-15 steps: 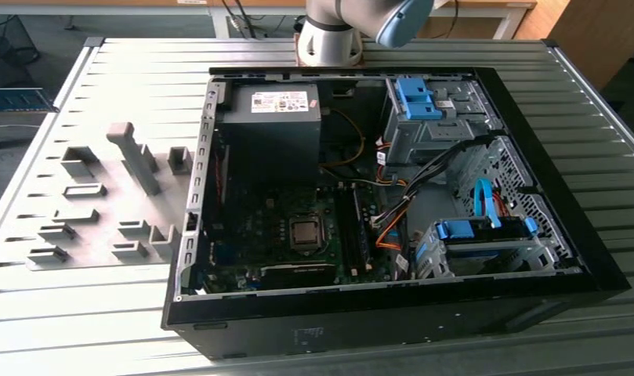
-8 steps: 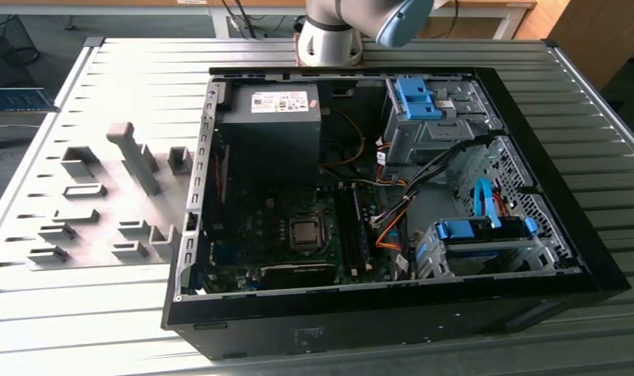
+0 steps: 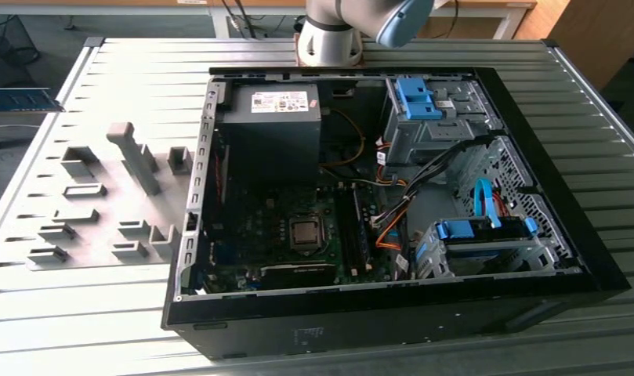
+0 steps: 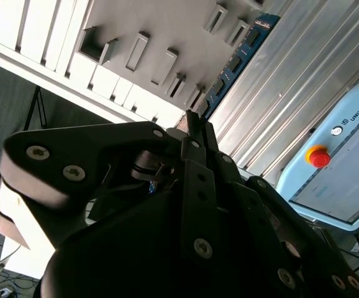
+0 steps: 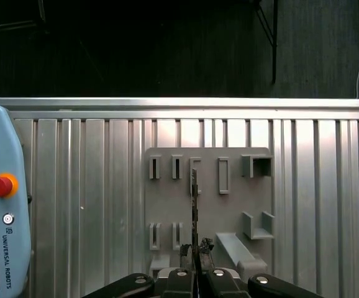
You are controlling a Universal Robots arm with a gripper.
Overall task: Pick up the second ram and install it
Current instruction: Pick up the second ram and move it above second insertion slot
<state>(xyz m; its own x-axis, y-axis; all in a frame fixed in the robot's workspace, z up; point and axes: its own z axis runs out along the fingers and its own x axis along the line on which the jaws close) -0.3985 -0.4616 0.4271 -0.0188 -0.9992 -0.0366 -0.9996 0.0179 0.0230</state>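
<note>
The second ram [image 5: 194,198] is hanging edge-on over the grey fixture plate [image 5: 229,208] in the first wrist view. The hand [image 5: 194,249] is pinching it by one end, with its fingers pressed against the stick's two faces. The stick is looking clear of the plate's holders, so the pick-up seems done and the carrying step is in hand; the install is not yet made. That install is calling for the stick's contact edge squared to a memory slot on the motherboard [image 3: 264,227], then a straight, even press. The motherboard is sitting inside the open computer case [image 3: 594,251], just beside the plate on the exterior view's right. The plate is resting on a ribbed metal tabletop [image 5: 92,186], with a teach pendant [image 5: 2,205] lying near it. Past the tabletop's edge beyond the plate, a dark floor [image 5: 167,49] with cables is showing.
</note>
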